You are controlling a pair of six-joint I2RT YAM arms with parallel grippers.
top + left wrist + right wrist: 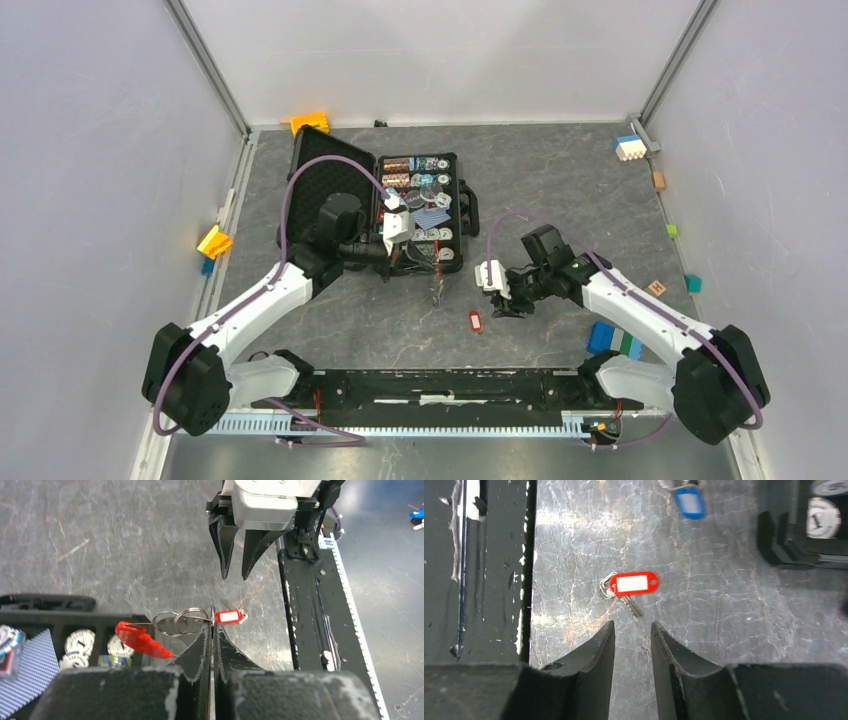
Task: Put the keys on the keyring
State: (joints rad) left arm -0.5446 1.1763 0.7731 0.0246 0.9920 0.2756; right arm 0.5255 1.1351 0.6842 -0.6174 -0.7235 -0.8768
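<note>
Red plastic lay nearest: the red-headed key [631, 583] rested flat on the bench [560, 180], not far from the arms' bases, its silvery blade angled back toward the right tool [633, 624]. That tool hung just short of it, jaws partway apart and empty, touching nothing (a gap that looked about right for straddling the little head, so I judged a pickup was being lined up).

Just beyond, the left tool [212, 630] was pinched fully shut on the keyring [176, 624]. It gripped one thin ring by its edge, so the loops seemed to stand clear of the bench, with the long red tag [141, 638] sticking out to the side. Holding the ring up and steady like that probably served to present it to the other arm for threading.

The blue-headed key [689, 500] hung in the air from the keyring, apart from the red one. Behind it all sat the open black case [330, 175] of small parts. Only the red key was not on the ring yet.
</note>
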